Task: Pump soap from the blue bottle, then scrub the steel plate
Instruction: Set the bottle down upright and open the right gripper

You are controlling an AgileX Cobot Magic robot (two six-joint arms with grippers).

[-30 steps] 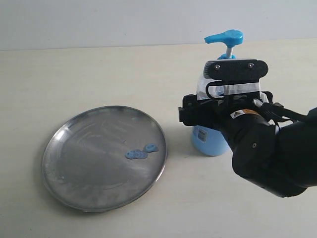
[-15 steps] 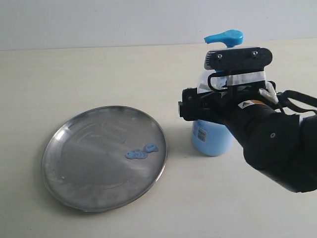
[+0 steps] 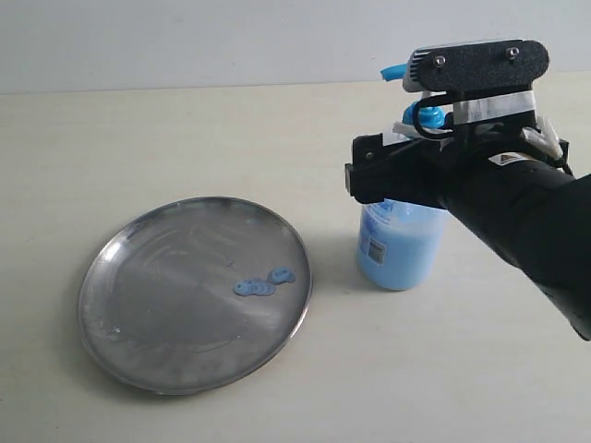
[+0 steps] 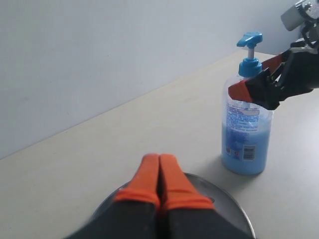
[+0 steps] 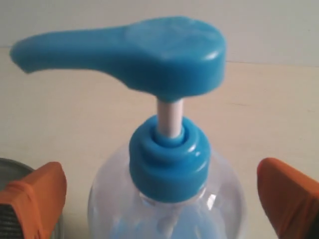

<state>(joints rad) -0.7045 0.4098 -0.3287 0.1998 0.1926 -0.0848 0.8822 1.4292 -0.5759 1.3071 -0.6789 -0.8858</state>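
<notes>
1. Hovering high, short of the steel plate, the left gripper [image 4: 159, 174] has its jaws pressed together on nothing. Scrubbing with bare tips could skid the unclamped plate across the table [image 3: 185, 129].
2. Soap [image 3: 263, 282] lies as a few small blue blobs close to the plate's right rim. A sweep starting there could push it over the edge instead of spreading it.
3. Just right of the plate, not touching it, stands the blue bottle [image 3: 397, 249], upright and roughly half full. Nothing braces it, so any sideways nudge could tip it.
4. The right gripper [image 5: 160, 199] straddles the bottle's shoulder with jaws wide apart, clear of the plastic on both sides and holding nothing. Closing off-centre would shove the bottle.
5. Farthest up, the pump head [image 5: 134, 50] sits raised, spout towards the plate. I cannot tell whether the spout reaches over the rim. If it doesn't, another pump would drop soap on the table.
</notes>
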